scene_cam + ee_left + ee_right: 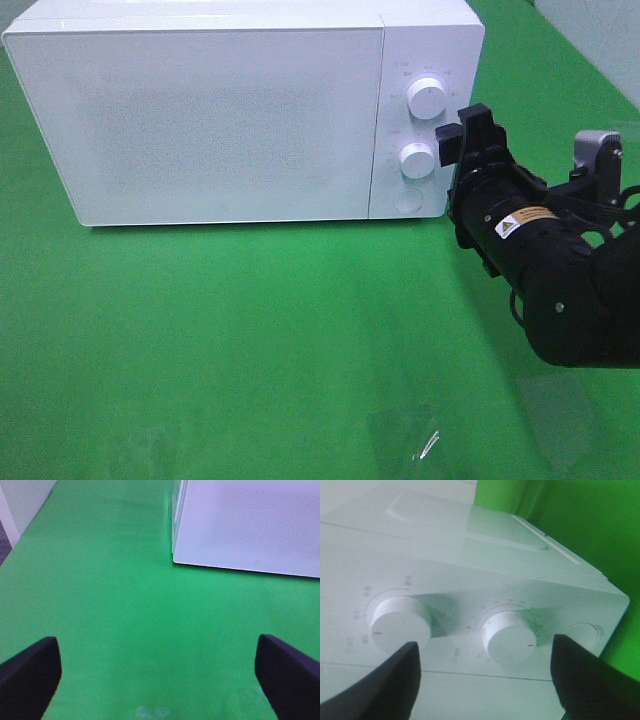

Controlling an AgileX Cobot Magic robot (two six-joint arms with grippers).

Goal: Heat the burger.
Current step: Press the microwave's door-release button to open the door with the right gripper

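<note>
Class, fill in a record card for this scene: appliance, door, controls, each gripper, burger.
Appliance: white microwave standing on green cloth
Door: shut
Controls: upper knob, lower knob, round button below both
Right gripper: at the control panel, jaws open on either side of the lower knob, not touching it
Left gripper: jaws open, empty, above bare cloth near a corner of the microwave
Burger: not in view in any picture
</note>
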